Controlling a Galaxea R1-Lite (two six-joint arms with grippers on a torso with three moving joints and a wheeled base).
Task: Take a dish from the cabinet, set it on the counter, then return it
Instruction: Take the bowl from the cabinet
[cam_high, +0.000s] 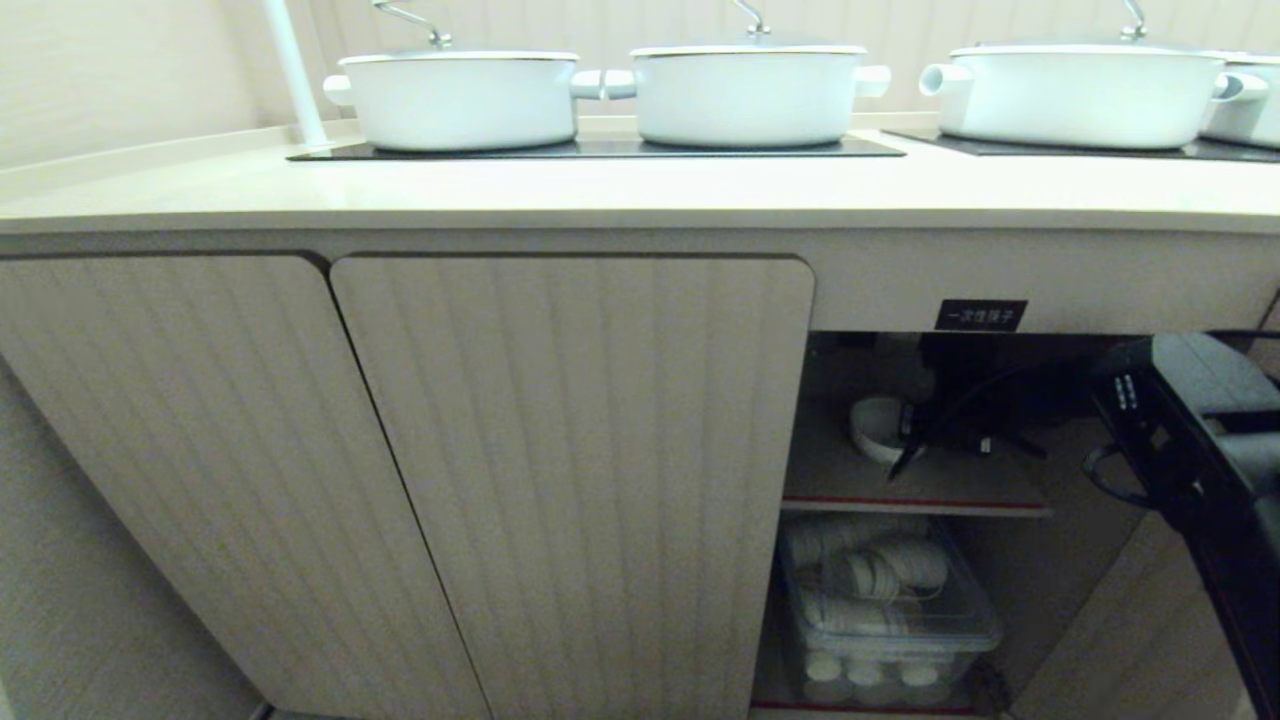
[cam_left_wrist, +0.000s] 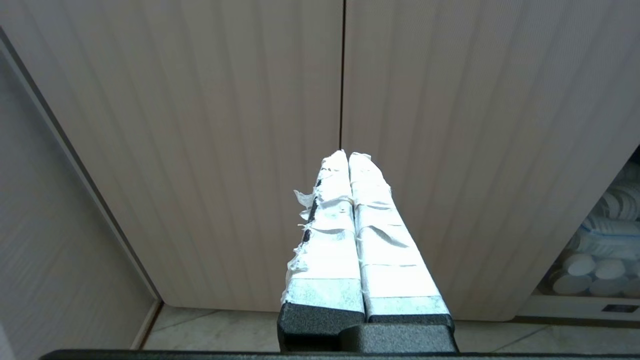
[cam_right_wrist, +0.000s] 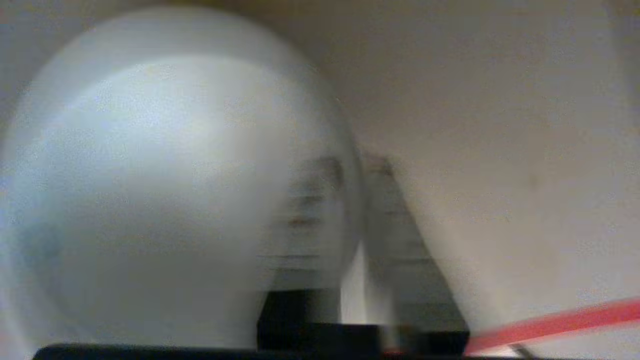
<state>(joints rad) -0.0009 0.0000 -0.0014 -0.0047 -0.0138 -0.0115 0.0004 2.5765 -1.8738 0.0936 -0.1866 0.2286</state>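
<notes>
The cabinet stands open under the counter, below a small black label. On its inner shelf sits the dish, a small white bowl. My right arm reaches in from the right, and my right gripper is at the bowl's right side. In the right wrist view the dish fills the frame's left, and the right gripper is shut on its rim, one finger inside and one outside. My left gripper is shut and empty, facing closed fluted doors.
Four big white lidded pots stand on black glass panels on the counter. Below the shelf, a clear plastic bin holds several white dishes. Closed fluted doors fill the left. The open door hangs at the lower right.
</notes>
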